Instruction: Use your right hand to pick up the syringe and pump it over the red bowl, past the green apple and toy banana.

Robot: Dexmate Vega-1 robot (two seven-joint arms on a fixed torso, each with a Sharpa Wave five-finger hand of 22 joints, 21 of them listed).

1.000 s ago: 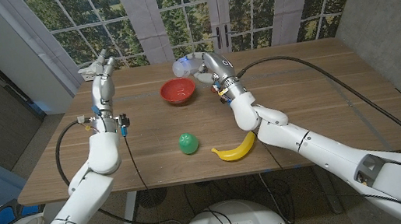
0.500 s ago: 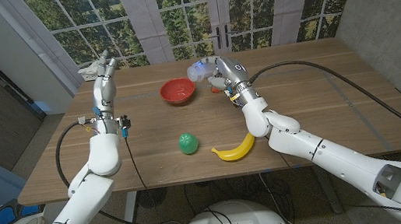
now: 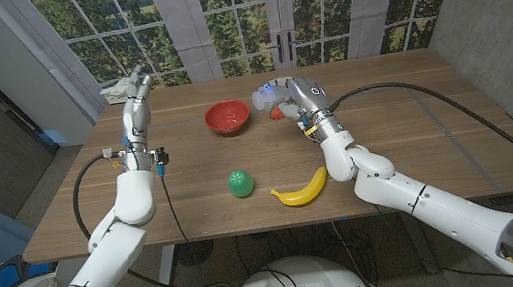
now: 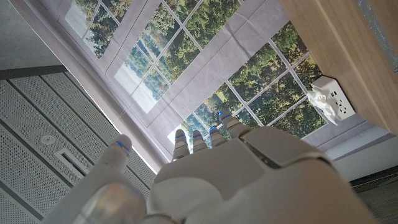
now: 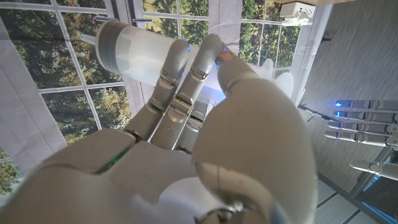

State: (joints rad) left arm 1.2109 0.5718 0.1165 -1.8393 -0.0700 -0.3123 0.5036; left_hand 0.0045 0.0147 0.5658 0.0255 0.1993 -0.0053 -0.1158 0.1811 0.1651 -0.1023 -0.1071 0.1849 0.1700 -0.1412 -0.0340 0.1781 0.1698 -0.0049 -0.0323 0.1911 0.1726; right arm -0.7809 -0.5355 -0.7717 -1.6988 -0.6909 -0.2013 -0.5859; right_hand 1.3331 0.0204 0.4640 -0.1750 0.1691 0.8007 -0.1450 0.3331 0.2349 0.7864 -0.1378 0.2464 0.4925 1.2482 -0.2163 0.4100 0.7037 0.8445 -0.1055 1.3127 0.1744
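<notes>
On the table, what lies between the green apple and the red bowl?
Nothing: in the head view, only bare wood of the table separates the green apple from the red bowl.

The bowl (image 3: 228,116) stands behind the apple (image 3: 240,183), the banana (image 3: 301,190) to the apple's right.

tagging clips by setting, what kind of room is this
Probably a lab or office used for robot trials: a wooden table set before a cloth backdrop printed with tall paned windows and trees, with toy props laid out, a red bowl, green apple and toy banana.
</notes>
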